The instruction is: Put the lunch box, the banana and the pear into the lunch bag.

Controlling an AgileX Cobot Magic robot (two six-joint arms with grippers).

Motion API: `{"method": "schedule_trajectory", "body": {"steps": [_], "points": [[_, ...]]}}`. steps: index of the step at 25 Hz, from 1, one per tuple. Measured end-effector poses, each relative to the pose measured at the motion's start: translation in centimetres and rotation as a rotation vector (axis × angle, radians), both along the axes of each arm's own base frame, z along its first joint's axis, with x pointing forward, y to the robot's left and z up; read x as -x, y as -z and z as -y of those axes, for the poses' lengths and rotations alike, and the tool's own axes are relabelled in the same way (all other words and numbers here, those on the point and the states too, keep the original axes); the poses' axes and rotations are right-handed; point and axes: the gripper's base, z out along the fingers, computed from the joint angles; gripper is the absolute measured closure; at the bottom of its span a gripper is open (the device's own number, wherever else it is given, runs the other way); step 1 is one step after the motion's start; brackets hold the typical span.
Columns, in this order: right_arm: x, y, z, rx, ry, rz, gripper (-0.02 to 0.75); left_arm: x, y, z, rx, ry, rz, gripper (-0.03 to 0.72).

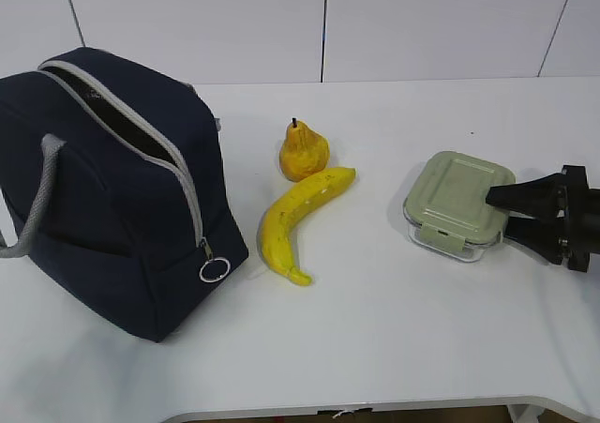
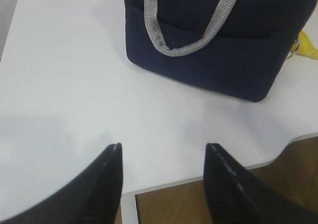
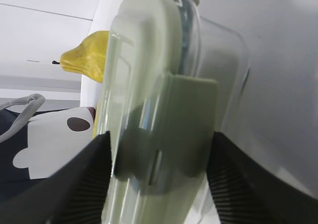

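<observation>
Right wrist view shows the small square clear glass lunch box (image 3: 164,105) with its pale sage-green lid between my right claw's (image 3: 159,184) fingers, jaws apart on either side. It sits near the right edge of the white worktop (image 1: 394,320). My left claw (image 2: 163,157) hangs spread over the front edge, holding nothing. Bare worktop lies between the box and the curved yellow banana (image 1: 298,221); the squat yellow-orange pear (image 1: 303,151) touches the banana's far end. At the left edge stands the boxy navy fabric lunch bag (image 1: 103,198), unzipped; I cannot see inside.
</observation>
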Motion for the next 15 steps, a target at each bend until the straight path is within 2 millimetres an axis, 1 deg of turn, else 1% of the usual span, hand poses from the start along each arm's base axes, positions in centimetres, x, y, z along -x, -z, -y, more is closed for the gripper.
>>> {"method": "schedule_trajectory", "body": {"steps": [4,15], "points": [[-0.04,-0.02,0.02,-0.003,0.006,0.000,0.295,0.00,0.00,0.00,0.000,0.000,0.000,0.306],[-0.03,-0.05,-0.02,-0.018,0.006,-0.003,0.351,0.00,0.00,0.00,0.000,0.000,0.000,0.319]]}}
